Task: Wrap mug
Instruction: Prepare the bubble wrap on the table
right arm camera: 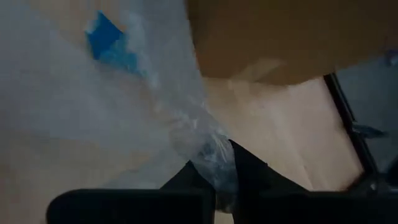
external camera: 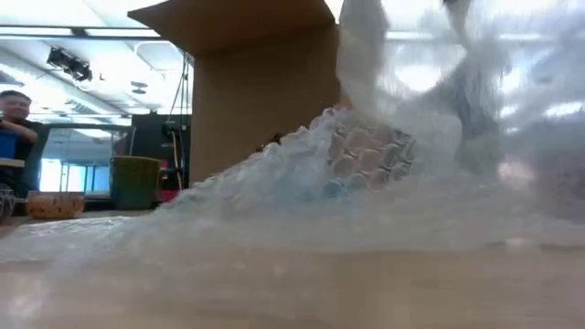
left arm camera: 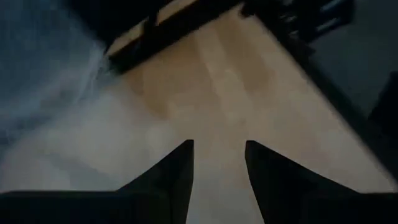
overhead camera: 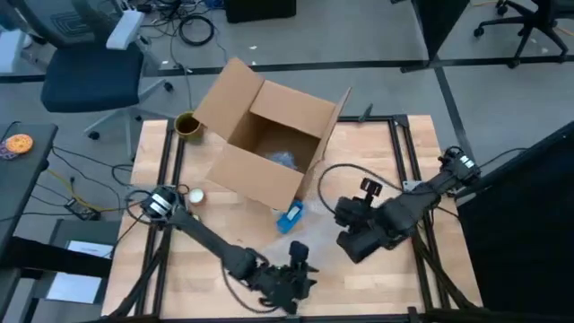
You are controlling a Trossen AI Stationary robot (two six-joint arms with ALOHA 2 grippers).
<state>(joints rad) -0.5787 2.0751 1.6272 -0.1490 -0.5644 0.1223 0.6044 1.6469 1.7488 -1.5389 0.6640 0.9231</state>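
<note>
- Right wrist view alone catches the right claw (right arm camera: 214, 171) pinching clear bubble wrap (right arm camera: 74, 93) over the blue mug (right arm camera: 109, 43).
- Left claw (left arm camera: 219, 168) is spread over bare desk (left arm camera: 249, 93) at the near edge.
- The mug lies just before the open cardboard box (overhead camera: 265, 135).
- Green cup (overhead camera: 186, 126) beyond; wrap blocks the low view.

Office-type robotics lab. Wooden tabletop (overhead camera: 386, 161) on a black metal frame, grey floor with loose cables (overhead camera: 193, 27) and rolling office chairs (overhead camera: 85, 72) around it. Low view: ceiling light panels (external camera: 55, 14), glass partitions, a person (external camera: 14, 123) seated at the far side.
</note>
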